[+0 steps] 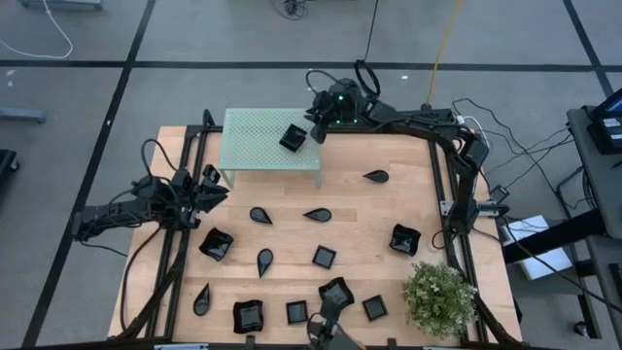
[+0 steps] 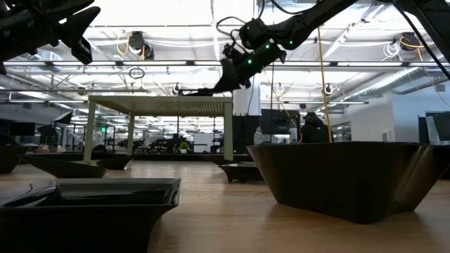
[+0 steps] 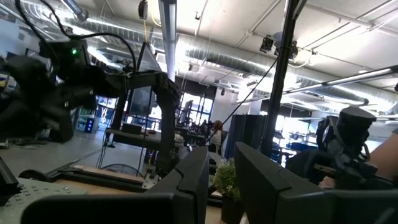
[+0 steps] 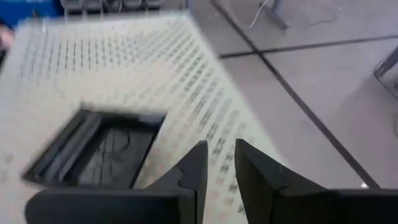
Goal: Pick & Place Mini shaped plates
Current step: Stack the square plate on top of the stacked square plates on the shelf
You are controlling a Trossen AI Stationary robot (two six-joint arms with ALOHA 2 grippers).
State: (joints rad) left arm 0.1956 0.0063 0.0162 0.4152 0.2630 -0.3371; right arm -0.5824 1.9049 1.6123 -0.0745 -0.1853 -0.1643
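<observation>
Black square plate [image 1: 293,137] lies on the green platform [image 1: 255,146] beside the right gripper [image 1: 317,129], seemingly slightly open, empty.

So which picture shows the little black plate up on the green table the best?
The high view: the square plate shows whole, lying on the green platform beside the right gripper. The right wrist view shows it close but blurred. The low view sees only the plate's rim; the left wrist view shows only part of it.
</observation>
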